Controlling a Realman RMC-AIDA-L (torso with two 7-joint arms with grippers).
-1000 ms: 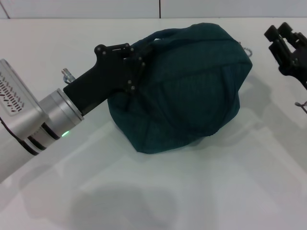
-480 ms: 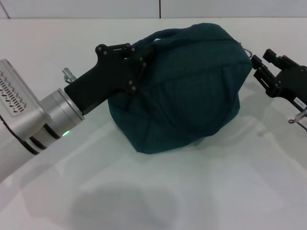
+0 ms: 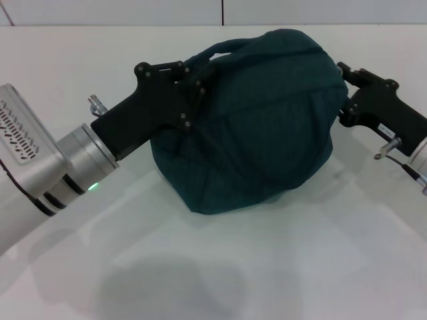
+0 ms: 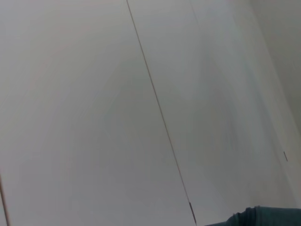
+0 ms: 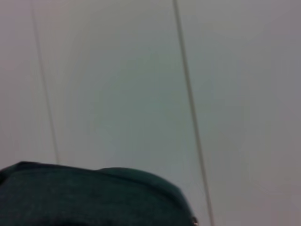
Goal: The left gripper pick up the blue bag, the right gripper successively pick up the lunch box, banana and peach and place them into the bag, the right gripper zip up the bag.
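Now the right hand touching the blue bag's far end after closing in, grip state indiscernible, left hand still clamping its handle.

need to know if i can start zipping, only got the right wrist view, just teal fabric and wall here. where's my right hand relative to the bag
Observer: The right hand is pressed against the upper right side of the blue bag, in the head view.
Operator: is the left hand on it
Observer: Yes, the left hand is at the bag's upper left, by the handles.
Operator: any food left out
Observer: No lunch box, banana or peach shows on the table.
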